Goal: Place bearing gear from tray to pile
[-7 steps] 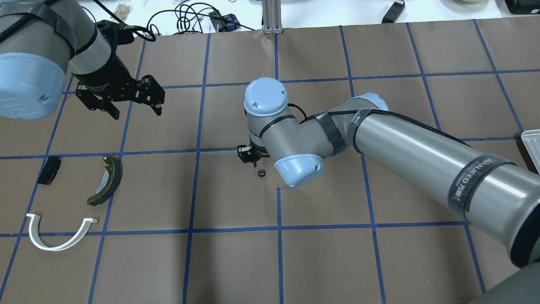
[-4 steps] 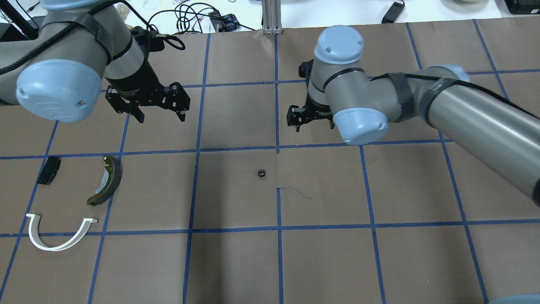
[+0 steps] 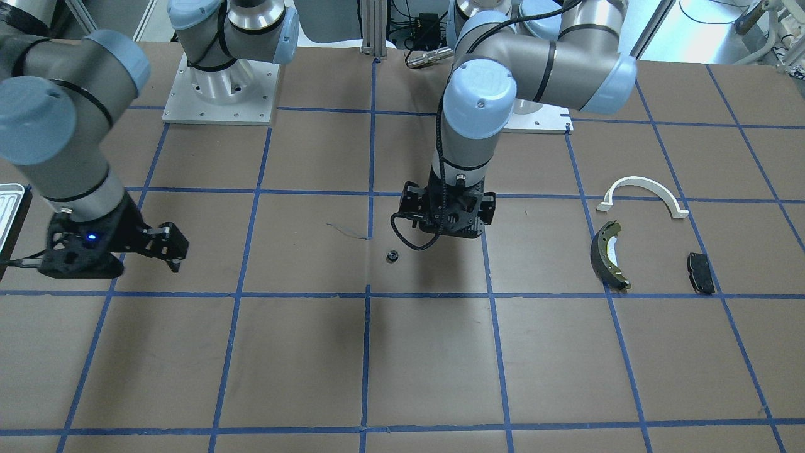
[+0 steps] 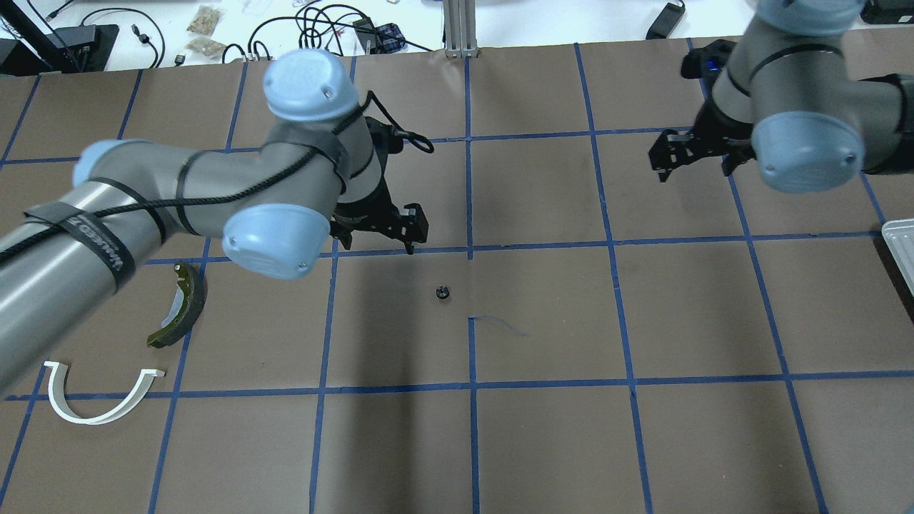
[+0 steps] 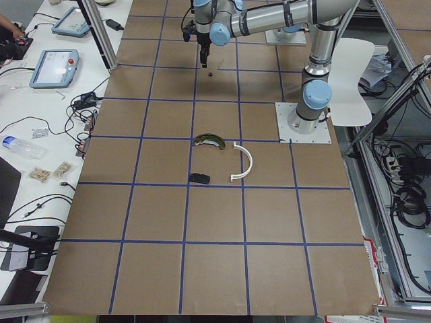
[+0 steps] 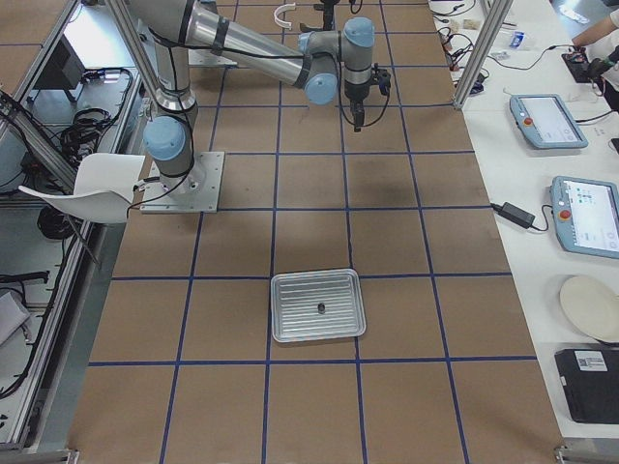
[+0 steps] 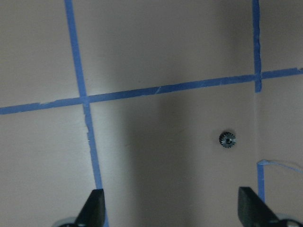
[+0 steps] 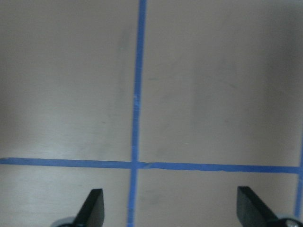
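The small black bearing gear [image 4: 442,292] lies on the brown paper near the table's middle; it also shows in the front view [image 3: 392,255] and the left wrist view [image 7: 227,139]. My left gripper [image 4: 377,238] is open and empty, hovering just beside the gear. My right gripper [image 4: 696,165] is open and empty, far off to the right. The tray [image 6: 317,305] holds another small dark part [image 6: 320,308]. The pile is a white arch bracket [image 4: 93,421], an olive brake shoe [image 4: 193,307] and a black pad [image 3: 700,272]; my left arm hides the pad in the overhead view.
The table is brown paper with a blue tape grid [image 4: 470,246]. The tray's corner [image 4: 901,246] shows at the overhead view's right edge. Cables and tablets lie on the white bench beyond the far edge [image 4: 321,28].
My right gripper rose from beside the gear and swung far right. My left arm swung in from the far left to hover by the gear. The gear stayed put.
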